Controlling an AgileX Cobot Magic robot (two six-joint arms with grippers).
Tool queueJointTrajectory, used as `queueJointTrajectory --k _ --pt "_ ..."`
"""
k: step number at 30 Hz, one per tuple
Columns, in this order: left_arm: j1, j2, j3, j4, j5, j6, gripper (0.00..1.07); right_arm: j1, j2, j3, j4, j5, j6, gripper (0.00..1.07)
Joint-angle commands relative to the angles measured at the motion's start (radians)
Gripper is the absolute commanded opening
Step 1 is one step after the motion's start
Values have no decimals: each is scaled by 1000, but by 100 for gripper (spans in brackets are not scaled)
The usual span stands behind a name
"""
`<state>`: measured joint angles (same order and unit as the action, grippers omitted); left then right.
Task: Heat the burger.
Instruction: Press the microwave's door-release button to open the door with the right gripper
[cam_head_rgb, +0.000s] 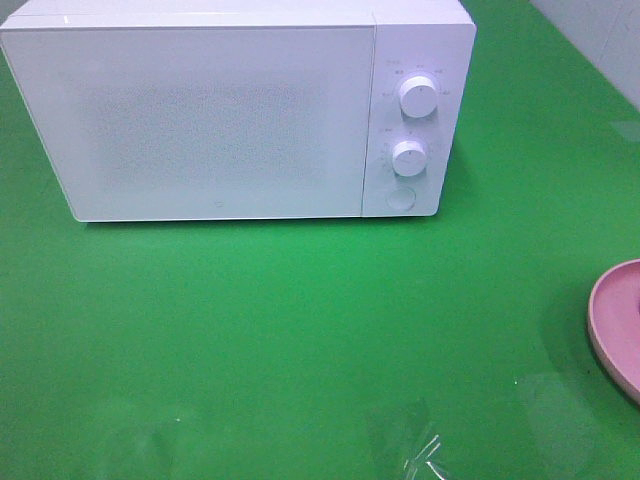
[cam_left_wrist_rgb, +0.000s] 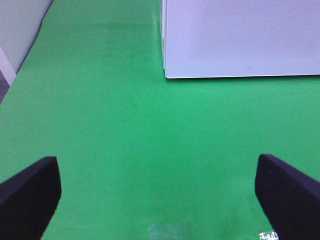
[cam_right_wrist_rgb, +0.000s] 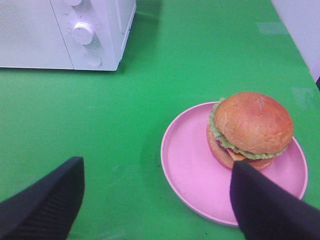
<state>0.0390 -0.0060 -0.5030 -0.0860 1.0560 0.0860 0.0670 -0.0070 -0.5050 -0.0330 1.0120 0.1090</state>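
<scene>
The burger (cam_right_wrist_rgb: 252, 125), with a glossy brown bun, green lettuce and a dark patty, sits on a round pink plate (cam_right_wrist_rgb: 190, 165) on the green table. It shows only in the right wrist view. My right gripper (cam_right_wrist_rgb: 155, 205) is open and holds nothing, short of the plate, and one finger (cam_right_wrist_rgb: 270, 207) covers the plate's near rim beside the burger. In the left wrist view my left gripper (cam_left_wrist_rgb: 160, 200) is open wide over bare green cloth, apart from the microwave (cam_left_wrist_rgb: 240, 40). Neither gripper shows in the high view.
The white microwave (cam_head_rgb: 230, 115) stands at the back of the table with its door shut, and has two knobs and a round button (cam_head_rgb: 401, 199) on its right side. The pink plate's edge (cam_head_rgb: 618, 325) shows at the far right. A scrap of clear film (cam_head_rgb: 425, 458) lies near the front edge.
</scene>
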Motion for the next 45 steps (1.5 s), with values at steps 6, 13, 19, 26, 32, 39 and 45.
queueJointTrajectory --k 6,13,19,26,32,39,45 --pt "1 -19 1 -9 -15 1 98 -4 -22 0 -6 -12 -12 75" --pt "1 -19 1 -9 -15 1 98 -4 -22 0 -6 -13 -12 75" --pt "1 -19 1 -9 -15 1 98 -4 8 -24 -6 -26 -12 75" --pt "1 -19 1 -9 -15 1 98 -4 148 -47 -6 -136 -8 75" --pt "1 -19 1 -9 -15 1 98 -4 250 -41 -6 -220 -8 75" --pt "1 -19 1 -9 -15 1 98 -4 345 -23 -6 -357 -9 75" --pt "1 -19 1 -9 -15 1 98 -4 417 18 -6 -492 -9 75"
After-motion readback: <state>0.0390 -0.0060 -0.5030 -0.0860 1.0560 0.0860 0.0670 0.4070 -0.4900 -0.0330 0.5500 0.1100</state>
